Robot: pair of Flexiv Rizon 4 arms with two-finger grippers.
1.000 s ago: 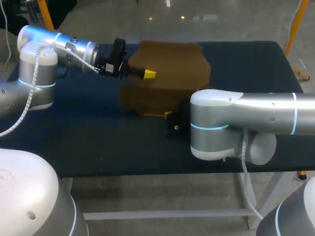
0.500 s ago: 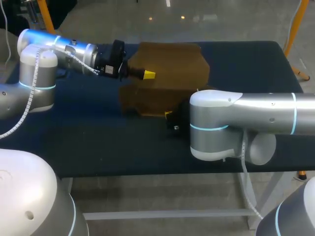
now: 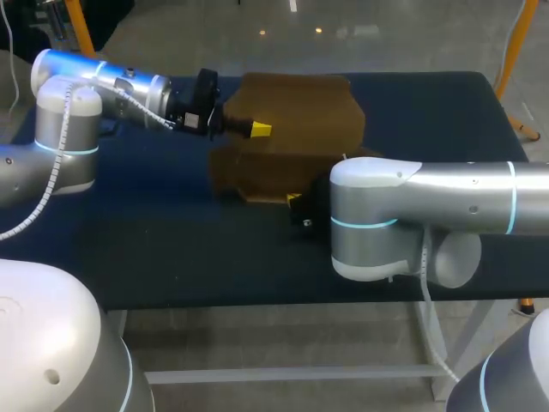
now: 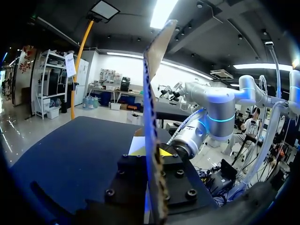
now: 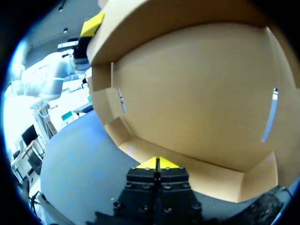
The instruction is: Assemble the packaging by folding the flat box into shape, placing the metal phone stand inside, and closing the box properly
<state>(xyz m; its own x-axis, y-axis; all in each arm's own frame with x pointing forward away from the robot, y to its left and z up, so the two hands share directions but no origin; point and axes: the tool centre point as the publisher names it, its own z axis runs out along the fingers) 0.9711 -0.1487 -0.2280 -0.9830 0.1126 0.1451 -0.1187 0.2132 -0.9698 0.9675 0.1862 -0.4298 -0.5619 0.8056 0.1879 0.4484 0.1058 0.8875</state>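
I see a dark blue worktop (image 3: 154, 249) with a brown cardboard box (image 3: 300, 112) at its far middle, partly folded, with one broad panel raised and the lower flaps spread towards the near side. My left hand (image 3: 259, 130) comes in from the left and is clamped on the edge of the raised panel. In the left wrist view the card stands upright between its fingers. My right hand (image 3: 294, 202) sits at the box's near edge with its yellow tips pressed together. I cannot tell whether any card is pinched there. Compared with half a second ago, the box and both arms look unmoved.
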